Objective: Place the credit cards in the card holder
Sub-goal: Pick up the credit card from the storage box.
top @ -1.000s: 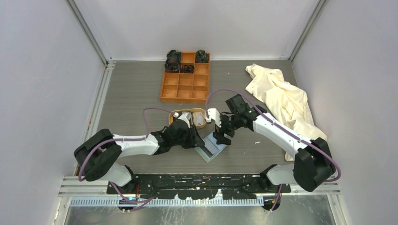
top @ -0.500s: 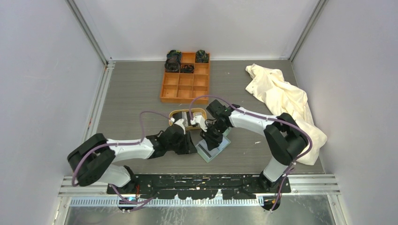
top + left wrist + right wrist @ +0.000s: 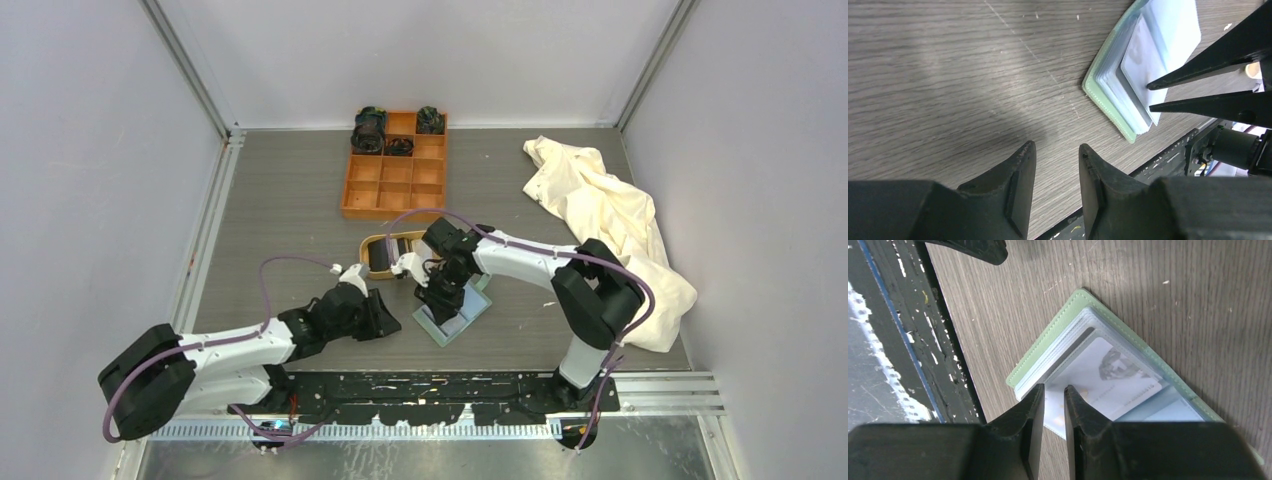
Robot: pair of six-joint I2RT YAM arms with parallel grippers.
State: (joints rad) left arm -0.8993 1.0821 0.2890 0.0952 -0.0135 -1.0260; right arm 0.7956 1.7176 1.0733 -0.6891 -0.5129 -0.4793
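The sage-green card holder (image 3: 462, 322) lies open on the table near the front edge. A pale blue-white credit card (image 3: 1108, 375) lies on its clear pockets, partly tucked in, one end sticking out past the holder's edge (image 3: 1058, 327). My right gripper (image 3: 1054, 388) points down at that end, its jaws open a narrow gap with nothing between them. In the left wrist view its two fingers (image 3: 1208, 70) touch the card (image 3: 1158, 45) at its edge. My left gripper (image 3: 388, 322) stands open and empty over bare table, left of the holder (image 3: 1103, 95).
An oval wooden tray (image 3: 372, 243) holding a dark card sits just behind the holder, partly under my right arm. An orange compartment box (image 3: 395, 185) stands further back. A cream cloth (image 3: 600, 210) lies crumpled at the right. The black front rail (image 3: 908, 340) runs close to the holder.
My left gripper has pulled back to the left and nearer, away from the holder. My right gripper came down onto the card in the holder and narrowed its jaws.
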